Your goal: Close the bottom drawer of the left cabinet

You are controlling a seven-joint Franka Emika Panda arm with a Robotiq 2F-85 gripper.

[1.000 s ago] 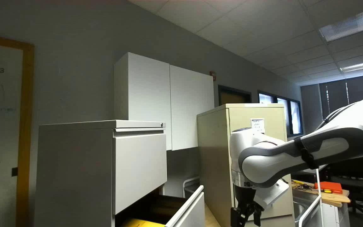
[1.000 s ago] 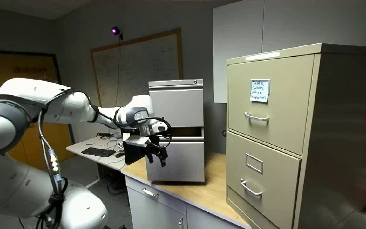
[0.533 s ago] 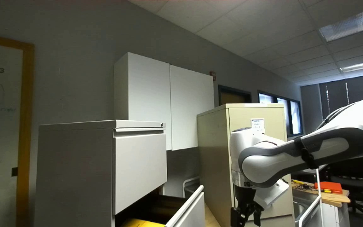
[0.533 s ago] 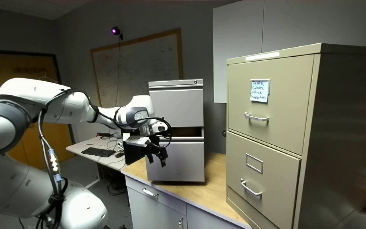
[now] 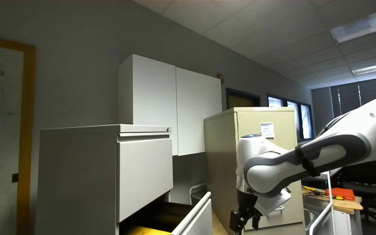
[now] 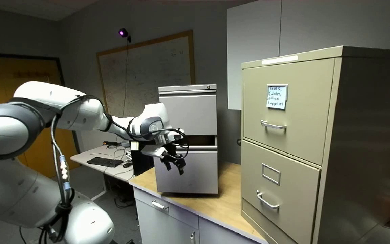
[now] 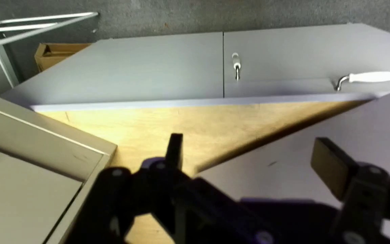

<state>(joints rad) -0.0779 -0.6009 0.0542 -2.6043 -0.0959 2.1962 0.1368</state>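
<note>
In an exterior view, the black Robotiq gripper (image 5: 246, 224) hangs at the end of the white Panda arm (image 5: 273, 173), its jaws parted and holding nothing. Left of it in that view, and apart from it, the bottom drawer (image 5: 201, 219) is well out of the pale grey-white left cabinet (image 5: 77, 176), yellow showing inside. Behind the gripper rises the beige filing cabinet (image 5: 220, 156).

In an exterior view, the gripper is in front of the bottom drawer, hiding part of its left half; the upper drawer front (image 6: 193, 115) is above it, and the beige filing cabinet, bearing a handwritten label (image 6: 277, 97), is to its right.

In the wrist view, the fingers (image 7: 332, 169) stand wide apart, wooden countertop (image 7: 130, 125) visible beyond them; the bottom drawer is behind the right one, a white-and-chrome pull handle (image 7: 376, 77) past the counter's edge.
</note>
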